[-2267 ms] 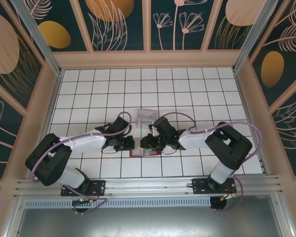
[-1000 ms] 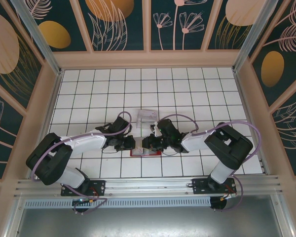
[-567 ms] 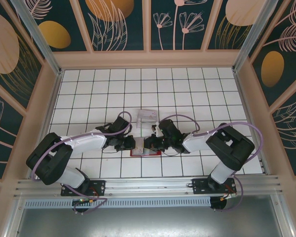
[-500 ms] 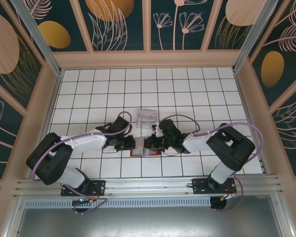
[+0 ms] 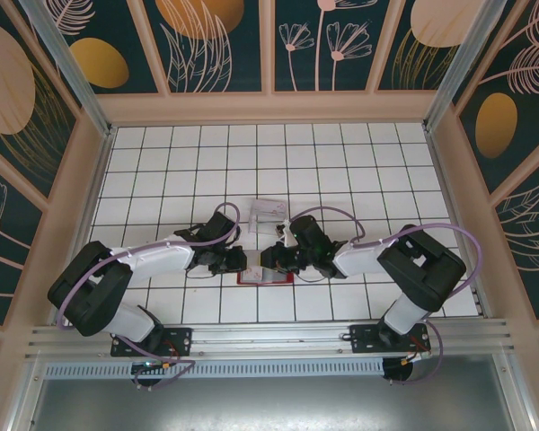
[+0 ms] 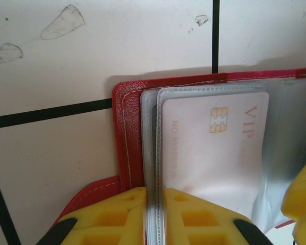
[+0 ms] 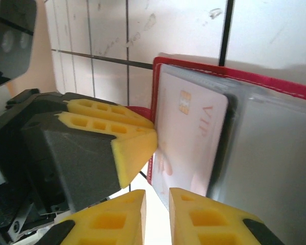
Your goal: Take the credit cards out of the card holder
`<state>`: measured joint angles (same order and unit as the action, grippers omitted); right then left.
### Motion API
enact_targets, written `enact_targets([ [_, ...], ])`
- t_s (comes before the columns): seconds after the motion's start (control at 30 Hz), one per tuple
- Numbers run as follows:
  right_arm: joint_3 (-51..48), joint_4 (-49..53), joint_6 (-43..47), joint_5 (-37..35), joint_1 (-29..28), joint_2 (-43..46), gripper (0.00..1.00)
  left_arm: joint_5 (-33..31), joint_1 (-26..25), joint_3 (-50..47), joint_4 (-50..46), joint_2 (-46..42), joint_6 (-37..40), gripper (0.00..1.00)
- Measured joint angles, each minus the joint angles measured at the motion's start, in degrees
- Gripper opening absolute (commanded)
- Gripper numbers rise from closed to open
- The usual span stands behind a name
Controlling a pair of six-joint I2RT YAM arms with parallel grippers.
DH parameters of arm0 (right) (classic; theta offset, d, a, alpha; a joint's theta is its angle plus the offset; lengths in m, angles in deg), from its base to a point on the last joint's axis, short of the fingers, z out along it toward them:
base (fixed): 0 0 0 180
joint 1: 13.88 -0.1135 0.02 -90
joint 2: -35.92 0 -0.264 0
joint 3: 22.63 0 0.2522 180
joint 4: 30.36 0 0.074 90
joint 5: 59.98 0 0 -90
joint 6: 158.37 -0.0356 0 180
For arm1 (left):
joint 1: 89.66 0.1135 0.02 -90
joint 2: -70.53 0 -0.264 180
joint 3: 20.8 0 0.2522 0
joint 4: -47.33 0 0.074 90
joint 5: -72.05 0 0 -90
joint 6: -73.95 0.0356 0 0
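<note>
Top external view: both arms are meeting low over the red card holder (image 5: 256, 279). It is lying open on the tiled table (image 5: 359, 171) near the front edge, with a clear box (image 5: 268, 214) just behind it.

Left wrist view: the left gripper (image 6: 154, 201) is clamping the edge of the holder's clear sleeves, pinning them down. A white VIP card (image 6: 214, 153) is sitting in the top sleeve.

Right wrist view: the right gripper (image 7: 157, 204) is hovering at the card's near end, jaws nearly together with a thin slit between. I cannot tell whether they are nipping anything.

Judging the step in hand: drawing this card out. To do it well, the right fingers should be biting card only, not sleeve. They should then be sliding it out flat, in line with the sleeve, while the left is holding firm. Pulling upward would risk dragging the whole holder along.
</note>
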<state>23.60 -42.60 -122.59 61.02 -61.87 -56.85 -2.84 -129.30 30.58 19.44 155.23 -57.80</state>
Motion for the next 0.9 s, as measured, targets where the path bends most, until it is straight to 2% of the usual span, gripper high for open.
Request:
enact_targets([
  [0.3, 1.57, 6.97, 1.79, -2.75, 0.00, -0.04, 0.24, 0.02, 0.00, 0.00, 0.04, 0.09, 0.00, 0.17],
  [0.9, 3.63, 6.69, 1.77, -0.96, 0.00, -3.58, 0.24, 0.07, 0.00, 0.00, 0.15, 0.11, 0.00, 0.16],
])
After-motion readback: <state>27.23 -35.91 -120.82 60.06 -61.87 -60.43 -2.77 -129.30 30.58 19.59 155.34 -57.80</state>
